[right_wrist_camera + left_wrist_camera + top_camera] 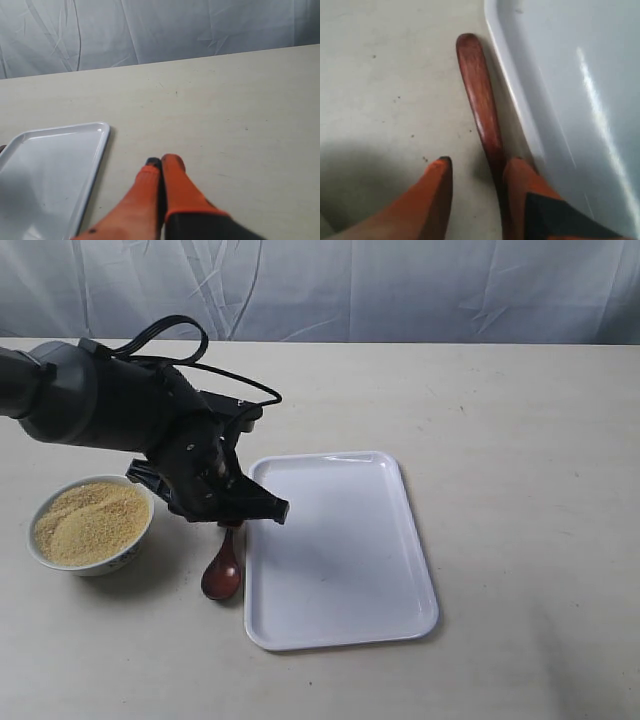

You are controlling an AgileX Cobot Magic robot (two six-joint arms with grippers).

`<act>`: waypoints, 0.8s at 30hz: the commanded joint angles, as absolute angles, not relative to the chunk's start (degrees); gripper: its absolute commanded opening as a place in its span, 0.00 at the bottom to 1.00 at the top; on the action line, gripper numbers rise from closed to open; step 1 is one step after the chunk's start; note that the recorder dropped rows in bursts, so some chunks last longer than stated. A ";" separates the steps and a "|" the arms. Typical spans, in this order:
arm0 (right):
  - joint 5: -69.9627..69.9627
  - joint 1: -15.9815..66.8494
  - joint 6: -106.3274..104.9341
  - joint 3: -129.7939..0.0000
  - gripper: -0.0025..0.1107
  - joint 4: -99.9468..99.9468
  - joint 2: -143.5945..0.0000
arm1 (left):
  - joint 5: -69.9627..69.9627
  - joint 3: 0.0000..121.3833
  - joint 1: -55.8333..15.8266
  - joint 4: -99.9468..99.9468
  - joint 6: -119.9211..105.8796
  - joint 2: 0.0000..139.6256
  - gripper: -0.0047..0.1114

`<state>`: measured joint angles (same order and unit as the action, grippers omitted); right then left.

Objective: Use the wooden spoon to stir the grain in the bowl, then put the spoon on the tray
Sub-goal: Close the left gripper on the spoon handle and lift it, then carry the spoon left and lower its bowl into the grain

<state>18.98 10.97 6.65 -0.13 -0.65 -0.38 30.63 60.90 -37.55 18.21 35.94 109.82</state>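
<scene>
A pale counter [520, 440] ran back to a creased grey-blue cloth [400, 290] on the far side. The black left arm [100, 400], with a looped cable [170, 330] on its back, extended from the left. It hung low over the gap between the bowl [112, 561] and the tray [340, 550]. In the exterior view it covered the far part of the wooden spoon [480, 95].

The orange left fingers [437, 195] stood partly open just above the counter, one on each side of the spoon's handle. One finger was close against the wood and a clear gap lay before the other, so they had no grip on it. The spoon lay flat on the counter close alongside the tray's left rim, its oval end toward the near side. Whether it touched the rim could not be told.

The right fingers [175, 185] were pressed together with nothing between them, over bare counter to the right of the tray.

The small white bowl stood left of the spoon, apart from it, and held the grain [90, 520] heaped nearly to its rim. The tray's white floor lay bare.
</scene>
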 commanded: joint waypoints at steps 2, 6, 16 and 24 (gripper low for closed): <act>18.44 10.66 6.57 0.00 0.02 -0.53 0.00 | 30.37 61.07 -37.84 16.30 35.84 110.99 0.35; 18.44 10.66 6.57 0.00 0.02 -0.53 0.00 | 30.72 61.07 -37.84 17.55 35.84 110.99 0.35; 18.27 10.66 6.57 0.00 0.02 -0.53 0.00 | 32.49 61.20 -37.84 19.32 35.84 109.81 0.04; 18.27 10.66 6.57 0.00 0.02 -0.53 0.00 | 34.93 62.33 -36.78 19.89 36.32 97.65 0.04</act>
<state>18.98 10.97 6.65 -0.13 -0.65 -0.38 34.93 61.83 -37.55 19.60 35.81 102.75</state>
